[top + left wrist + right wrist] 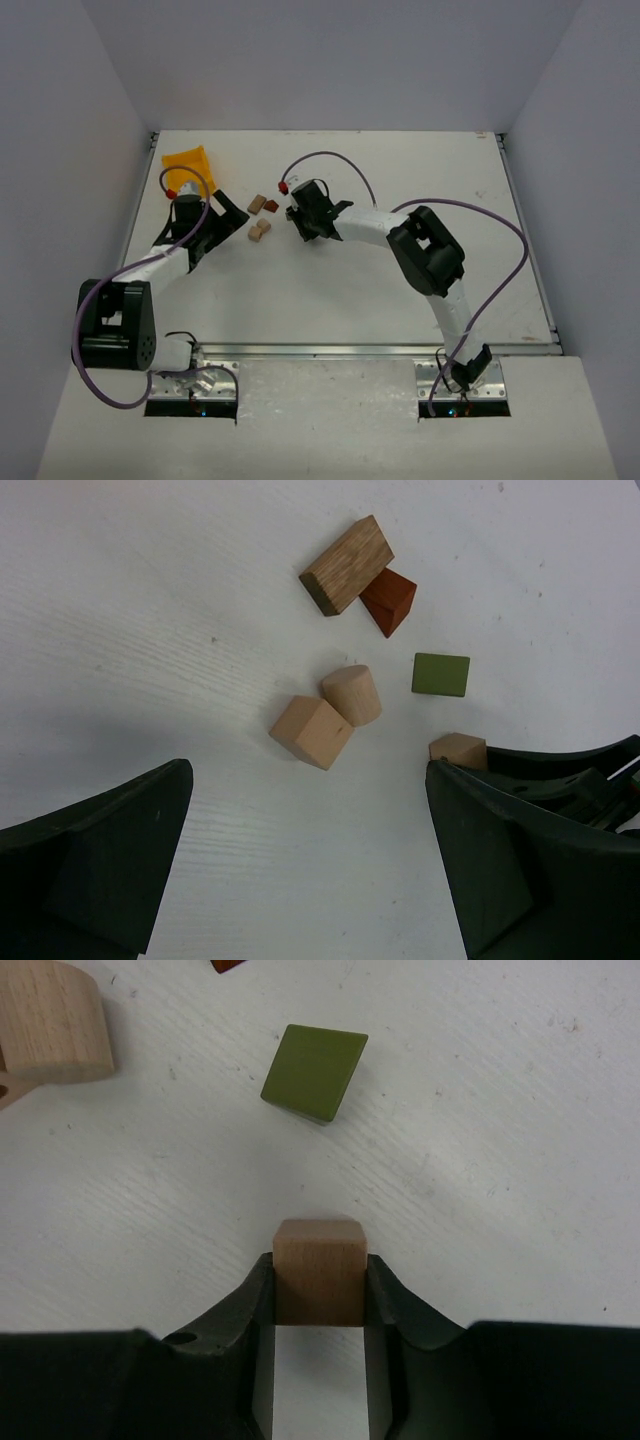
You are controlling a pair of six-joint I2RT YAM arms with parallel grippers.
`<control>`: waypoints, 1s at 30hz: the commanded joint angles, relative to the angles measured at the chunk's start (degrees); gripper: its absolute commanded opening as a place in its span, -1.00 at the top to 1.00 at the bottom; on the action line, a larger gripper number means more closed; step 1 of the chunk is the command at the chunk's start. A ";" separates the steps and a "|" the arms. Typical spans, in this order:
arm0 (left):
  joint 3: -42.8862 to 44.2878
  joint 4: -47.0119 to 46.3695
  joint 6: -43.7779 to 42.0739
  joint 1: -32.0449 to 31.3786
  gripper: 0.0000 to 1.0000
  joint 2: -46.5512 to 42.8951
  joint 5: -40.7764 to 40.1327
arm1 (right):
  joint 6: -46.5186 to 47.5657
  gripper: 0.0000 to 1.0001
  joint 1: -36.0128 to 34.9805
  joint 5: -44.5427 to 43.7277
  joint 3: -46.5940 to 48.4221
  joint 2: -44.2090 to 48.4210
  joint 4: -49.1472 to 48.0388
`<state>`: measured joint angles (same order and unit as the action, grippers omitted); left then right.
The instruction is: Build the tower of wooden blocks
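The wooden blocks lie loose on the white table (pixel 400 290), none stacked on another. My right gripper (pixel 320 1285) is shut on a tan cube (pixel 320 1270), which rests low at the table surface. Just beyond it lies an olive-green block (pixel 314 1072), with a tan cylinder (pixel 55 1020) further left. The left wrist view shows a long tan block (pixel 347 564) touching a dark red block (pixel 392 600), the green block (pixel 441 674), the cylinder (pixel 352 694) and another tan cube (pixel 312 731). My left gripper (pixel 308 810) stands wide open short of them, holding nothing.
A yellow plastic bin (pixel 190 165) stands at the table's far left, behind my left arm. My two grippers (pixel 297 222) face each other across the cluster of blocks (pixel 259 231). Purple cables loop above both arms.
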<state>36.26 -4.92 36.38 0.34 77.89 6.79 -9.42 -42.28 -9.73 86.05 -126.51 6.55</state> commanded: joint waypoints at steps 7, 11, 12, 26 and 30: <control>2.97 -1.88 -2.11 -2.42 -1.00 1.16 -1.26 | -8.05 0.74 -0.08 -7.27 -12.96 13.50 -3.98; 3.37 -1.69 -2.69 -3.39 -1.00 1.62 -2.25 | -17.88 0.73 -0.08 -17.37 -24.19 23.28 -1.39; 3.53 -1.52 -2.77 -3.62 -1.00 1.81 -2.41 | -19.66 0.72 -0.08 -18.55 -26.54 25.28 -0.64; 6.36 1.70 -4.54 -5.77 -1.00 4.64 -5.99 | -21.19 0.71 1.39 -22.05 -25.96 22.94 0.86; 6.45 1.83 -4.56 -5.96 -1.00 4.81 -6.52 | -22.68 0.73 1.41 -16.90 -24.22 20.22 -0.94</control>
<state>40.53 -2.38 32.80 -4.88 82.74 1.65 -30.35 -41.24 -29.77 59.17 -104.93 8.89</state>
